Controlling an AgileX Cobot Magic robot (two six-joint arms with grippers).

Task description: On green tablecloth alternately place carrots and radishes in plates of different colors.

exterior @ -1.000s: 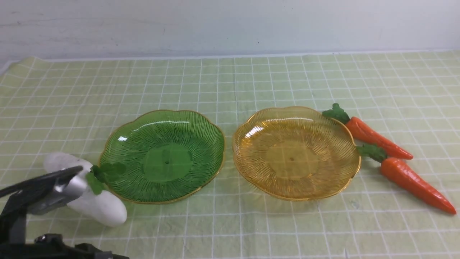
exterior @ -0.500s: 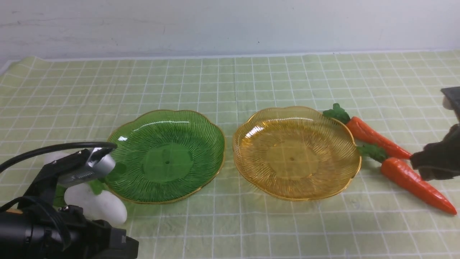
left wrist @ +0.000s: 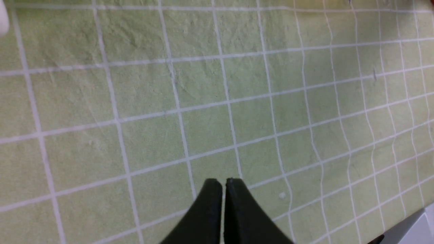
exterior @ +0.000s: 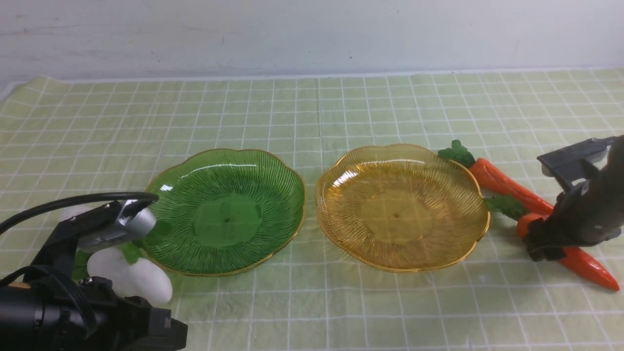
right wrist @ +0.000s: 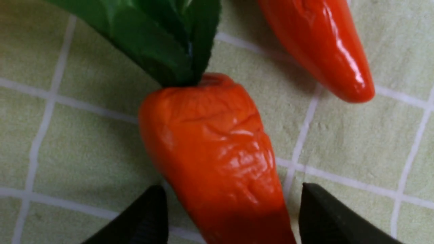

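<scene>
R gripper (exterior: 541,243) sits low on the pale yellow-green grid tablecloth (exterior: 312,112), jaws spread wide, straddling the nearer glossy orange tapered toy carrot (exterior: 582,259) at its thick half, just behind the dark green leafy top (exterior: 504,205). In the R wrist view the carrot body (right wrist: 210,145) runs btwn the two black fingertips (right wrist: 149,217). There's a clear gap on one side, but the other side is too close to tell if it touches. Not clamped, and the carrot lies flat on the cloth.

The second orange carrot (exterior: 502,183) lies just beyond the R gripper, roughly parallel to the first. Its pointed end (right wrist: 322,51) is near the straddled one but apart from it. Inboard of the R gripper is the amber-yellow ribbed plastic plate w/ gold rim (exterior: 395,161), its edge just beside both carrots' leaves.

L gripper (left wrist: 223,184) is shut tip to tip, over bare cloth. In the front view its tips are in sight at the lower left. A matte white plump toy radish (exterior: 131,280) lies just beside the L arm. A second white radish (exterior: 68,213) is mostly hidden behind the arm. The dark green ribbed plate (exterior: 253,170) lies inboard of the L arm, its rim near the radish leaves.
</scene>
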